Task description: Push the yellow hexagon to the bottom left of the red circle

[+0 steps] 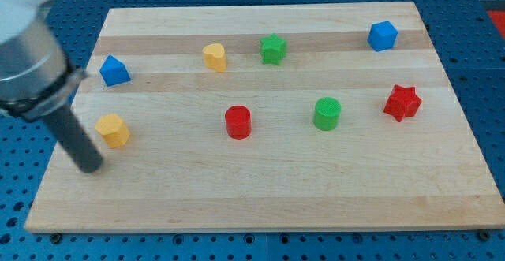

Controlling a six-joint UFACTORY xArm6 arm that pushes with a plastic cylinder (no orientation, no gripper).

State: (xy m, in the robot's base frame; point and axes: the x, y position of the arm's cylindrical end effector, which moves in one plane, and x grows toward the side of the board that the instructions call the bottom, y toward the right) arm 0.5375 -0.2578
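Rod over the tabletop's [260, 206] left edge, its upper part blurred and cut off at the view's left.

No pincer shows on the arm, only my tip [90, 168], resting just below-left of the yellow hexagon [113, 130], close but whether touching I cannot tell. That hexagon, a small amber-yellow block, sits near the left edge, well apart from the red circle [237, 122] at mid-tabletop. Farther back: blue block [114, 70], yellow block [215, 57], green star [273, 49].
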